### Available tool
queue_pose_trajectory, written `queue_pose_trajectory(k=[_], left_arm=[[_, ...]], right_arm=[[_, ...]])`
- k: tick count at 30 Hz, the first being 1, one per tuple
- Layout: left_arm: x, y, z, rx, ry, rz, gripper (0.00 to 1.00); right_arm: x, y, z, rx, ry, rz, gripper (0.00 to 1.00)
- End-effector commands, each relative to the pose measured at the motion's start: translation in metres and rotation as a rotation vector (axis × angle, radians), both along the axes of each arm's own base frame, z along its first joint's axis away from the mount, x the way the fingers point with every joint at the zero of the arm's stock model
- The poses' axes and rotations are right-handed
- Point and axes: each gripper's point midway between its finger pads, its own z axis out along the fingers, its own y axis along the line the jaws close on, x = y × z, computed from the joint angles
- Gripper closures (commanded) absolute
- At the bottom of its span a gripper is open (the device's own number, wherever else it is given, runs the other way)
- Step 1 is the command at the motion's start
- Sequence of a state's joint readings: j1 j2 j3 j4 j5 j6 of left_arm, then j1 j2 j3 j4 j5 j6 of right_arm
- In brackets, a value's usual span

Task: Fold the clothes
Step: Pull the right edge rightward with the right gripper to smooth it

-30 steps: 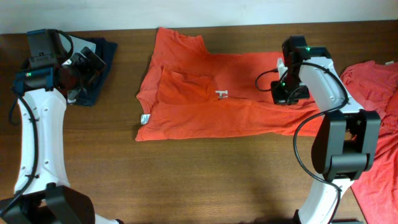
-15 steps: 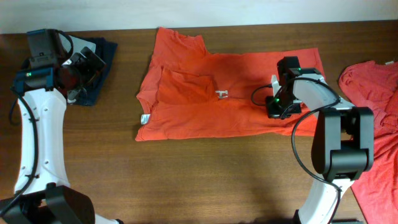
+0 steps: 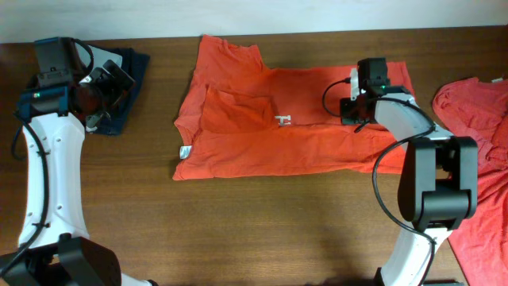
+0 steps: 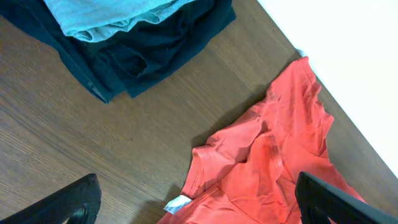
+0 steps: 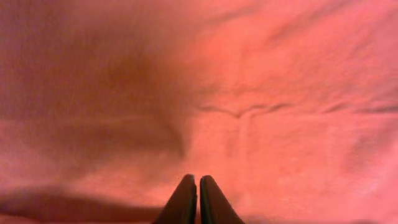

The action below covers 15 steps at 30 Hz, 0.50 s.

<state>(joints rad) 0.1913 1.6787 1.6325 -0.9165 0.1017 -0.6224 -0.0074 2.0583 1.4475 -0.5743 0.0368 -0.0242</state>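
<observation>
Orange-red T-shirt (image 3: pixel 270 127) lies long axis left-right, its right end directly under right gripper (image 5: pixel 198 186), jaws pressed together; left gripper (image 4: pixel 196 202) spread, well apart.

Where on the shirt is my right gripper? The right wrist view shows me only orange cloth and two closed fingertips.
Observer: The right gripper is over the right end of the spread T-shirt, in its far half.
Operator: Is there another shirt to fold?
Observer: Yes. A second T-shirt, also orange-red, lies crumpled at the right edge of the overhead view, beyond the right arm.
Operator: What is the left arm doing?
Observer: The left gripper is open, hovering above the table between the dark navy garment and the spread shirt's sleeve.
</observation>
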Motion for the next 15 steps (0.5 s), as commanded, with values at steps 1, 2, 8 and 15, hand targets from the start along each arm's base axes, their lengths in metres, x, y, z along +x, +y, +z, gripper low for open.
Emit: queue_pose_trajectory(k=[1, 2, 8, 15], left_arm=[[0.005, 0.001, 0.001, -0.009, -0.005, 0.004, 0.01], [0.005, 0.001, 0.001, -0.008, -0.006, 0.004, 0.01], [0.005, 0.001, 0.001, -0.008, -0.006, 0.004, 0.01], [0.005, 0.001, 0.001, -0.008, -0.006, 0.004, 0.01]], right_arm=[[0.02, -0.022, 0.045, -0.024, -0.065, -0.052, 0.91], [0.019, -0.026, 0.055, -0.024, -0.053, -0.06, 0.91], [-0.029, -0.045, 0.076, -0.008, 0.157, -0.107, 0.91], [-0.082, -0.039, 0.035, 0.046, 0.38, -0.123, 0.93]])
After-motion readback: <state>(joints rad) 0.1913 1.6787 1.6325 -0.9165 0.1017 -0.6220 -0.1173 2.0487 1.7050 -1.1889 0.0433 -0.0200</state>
